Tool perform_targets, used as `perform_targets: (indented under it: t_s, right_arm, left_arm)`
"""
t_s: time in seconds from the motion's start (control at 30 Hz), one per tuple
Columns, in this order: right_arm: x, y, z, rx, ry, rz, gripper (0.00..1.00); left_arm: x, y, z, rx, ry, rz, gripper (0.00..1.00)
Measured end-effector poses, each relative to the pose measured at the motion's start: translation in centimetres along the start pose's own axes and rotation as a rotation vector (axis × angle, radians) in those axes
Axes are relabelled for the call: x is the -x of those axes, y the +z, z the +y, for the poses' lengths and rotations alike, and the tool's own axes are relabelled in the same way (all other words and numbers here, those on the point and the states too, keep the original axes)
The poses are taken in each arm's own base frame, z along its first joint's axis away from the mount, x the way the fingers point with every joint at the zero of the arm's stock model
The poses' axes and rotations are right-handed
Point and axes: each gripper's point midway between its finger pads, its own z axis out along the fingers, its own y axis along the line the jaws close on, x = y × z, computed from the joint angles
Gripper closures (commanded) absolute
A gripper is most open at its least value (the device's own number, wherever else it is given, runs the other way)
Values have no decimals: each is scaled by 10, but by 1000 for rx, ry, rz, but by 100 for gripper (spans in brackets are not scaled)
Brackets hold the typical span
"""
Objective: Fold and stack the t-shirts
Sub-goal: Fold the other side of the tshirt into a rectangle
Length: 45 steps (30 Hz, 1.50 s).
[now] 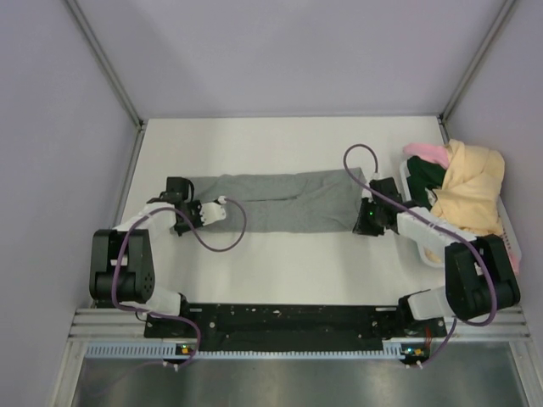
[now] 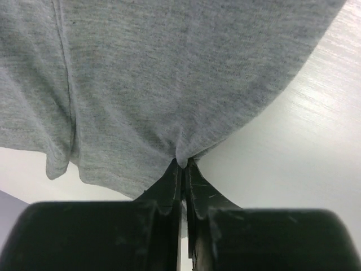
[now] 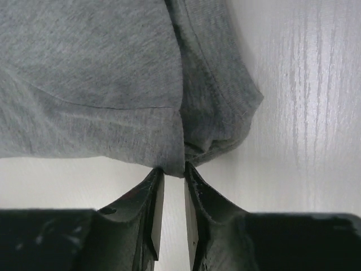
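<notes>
A heather grey t-shirt (image 1: 280, 202) lies folded into a long band across the middle of the white table. My left gripper (image 1: 193, 198) is at the band's left end. In the left wrist view it (image 2: 183, 165) is shut on a pinch of the grey fabric (image 2: 169, 73). My right gripper (image 1: 361, 214) is at the right end. In the right wrist view its tips (image 3: 174, 170) grip the lower edge of the cloth (image 3: 101, 84), beside a bunched sleeve hem. A pale yellow t-shirt (image 1: 471, 186), a pink one (image 1: 427, 153) and a dark green one (image 1: 424, 178) lie heaped at the right edge.
The heap of shirts sits close behind my right arm, against the right wall. Lilac walls with metal rails (image 1: 106, 64) close in the table on three sides. The black base rail (image 1: 288, 320) runs along the near edge.
</notes>
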Motion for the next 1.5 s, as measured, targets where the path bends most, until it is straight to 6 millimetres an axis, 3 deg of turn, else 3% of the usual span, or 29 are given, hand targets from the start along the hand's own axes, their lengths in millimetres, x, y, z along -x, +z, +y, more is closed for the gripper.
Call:
perform_targets:
  t_s: [0.03, 0.23, 0.4, 0.47, 0.57, 0.67, 0.73, 0.8, 0.93, 1.07, 1.13, 1.2, 1.3, 1.33, 1.4, 1.5]
  right_arm:
    - [2, 4, -1, -3, 21, -2, 99]
    - [7, 7, -24, -46, 113, -27, 100]
    - [11, -2, -35, -48, 176, -57, 100]
    - [11, -5, -36, -46, 181, -61, 94]
    - [8, -5, -38, -57, 181, -49, 68]
    - [3, -6, -46, -90, 183, -33, 55]
    - [0, -8, -50, -112, 181, -29, 54]
    - [0, -11, -54, -132, 176, -30, 54]
    - [13, -26, -53, -145, 143, -59, 64]
    - [52, -44, -32, -106, 80, -150, 73]
    - [71, -54, -11, -66, 17, -191, 82]
    - [87, -57, 11, -8, -36, -210, 92]
    - [103, -48, 39, 84, -75, -202, 100]
    - [105, -41, 45, 109, -78, -189, 100]
    - [101, -24, 50, 138, -75, -147, 100]
    - [91, -4, 46, 125, -55, -89, 100]
  left_arm:
    - [0, 1, 0, 4, 2, 0, 100]
    - [-13, -1, 7, 40, -37, 48, 100]
    - [-21, -4, 1, 20, -62, 71, 100]
    - [-20, -7, -7, -3, -64, 63, 100]
    - [-20, -14, -25, -51, -67, 52, 100]
    - [-23, -22, -47, -115, -72, 54, 74]
    - [-25, -29, -60, -153, -75, 59, 56]
    - [-26, -38, -72, -187, -81, 62, 48]
    - [-25, -57, -81, -211, -103, 64, 44]
    - [-14, -78, -59, -176, -151, 52, 43]
    - [2, -92, -36, -146, -188, 1, 46]
    - [30, -105, -6, -113, -238, -101, 50]
    - [86, -117, 31, -87, -279, -257, 51]
    - [116, -118, 41, -89, -282, -319, 51]
    - [172, -113, 45, -121, -273, -418, 53]
    - [238, -96, 34, -206, -296, -500, 57]
